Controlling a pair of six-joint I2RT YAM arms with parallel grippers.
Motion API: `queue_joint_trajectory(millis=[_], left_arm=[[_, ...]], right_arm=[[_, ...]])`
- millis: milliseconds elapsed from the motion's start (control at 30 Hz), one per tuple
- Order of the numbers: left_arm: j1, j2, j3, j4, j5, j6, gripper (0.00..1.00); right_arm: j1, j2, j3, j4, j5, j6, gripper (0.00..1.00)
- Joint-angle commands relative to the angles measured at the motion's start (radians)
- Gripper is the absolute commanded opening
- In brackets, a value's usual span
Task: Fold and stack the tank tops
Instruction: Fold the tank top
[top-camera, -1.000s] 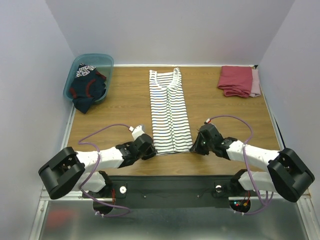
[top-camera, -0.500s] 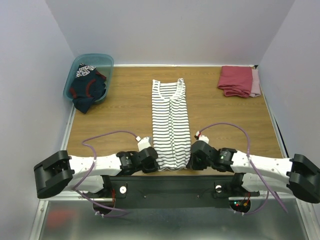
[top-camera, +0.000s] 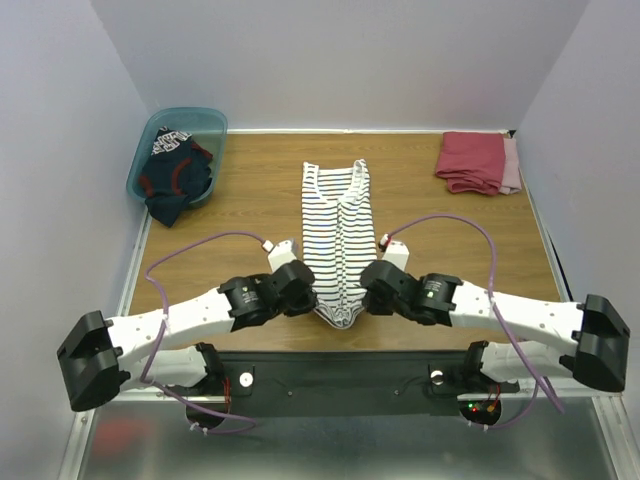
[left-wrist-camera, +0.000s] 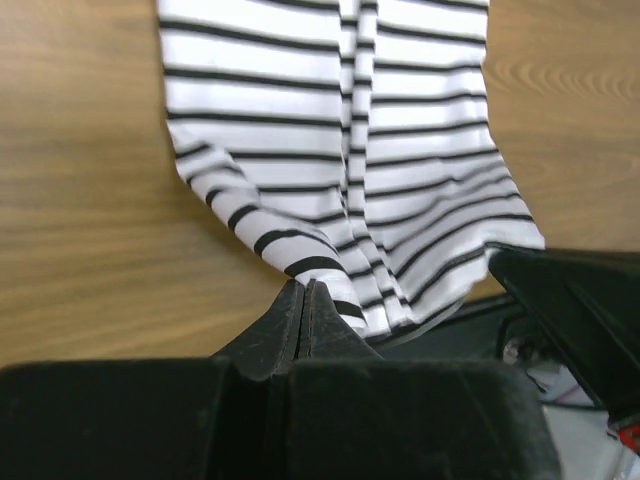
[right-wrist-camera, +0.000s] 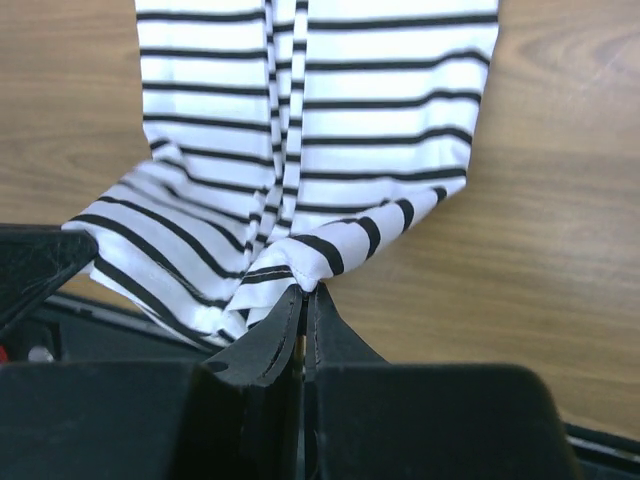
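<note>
The white striped tank top (top-camera: 338, 230) lies lengthwise in the middle of the table, folded narrow. My left gripper (top-camera: 303, 292) is shut on its near left hem corner (left-wrist-camera: 300, 268). My right gripper (top-camera: 370, 292) is shut on its near right hem corner (right-wrist-camera: 305, 262). Both hold the hem lifted off the table, so the cloth sags between them toward the near edge. The navy tank top (top-camera: 172, 172) with red trim lies bunched in the teal bin (top-camera: 205, 120) at the far left.
A folded red and pink cloth (top-camera: 478, 162) lies at the far right corner. The table's near edge and the black base rail (top-camera: 340, 375) lie just under the held hem. White walls close in the left, right and back sides.
Both grippers have lifted the hem. The near end of the striped top now hangs in a sag between them.
</note>
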Motion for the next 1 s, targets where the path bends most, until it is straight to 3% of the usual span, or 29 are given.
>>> queue_joint_trajectory(millis=[0, 567, 967], left_arm=[[0.111, 0.048, 0.037, 0.03, -0.012, 0.136, 0.0], [0.409, 0.33, 0.221, 0.298, 0.107, 0.403, 0.0], [0.575, 0.61, 0.488, 0.354, 0.14, 0.485, 0.0]], right_arm=[[-0.028, 0.084, 0.094, -0.007, 0.129, -0.073, 0.03], [-0.319, 0.311, 0.267, 0.243, 0.083, -0.352, 0.0], [-0.482, 0.557, 0.486, 0.355, 0.0, -0.451, 0.0]])
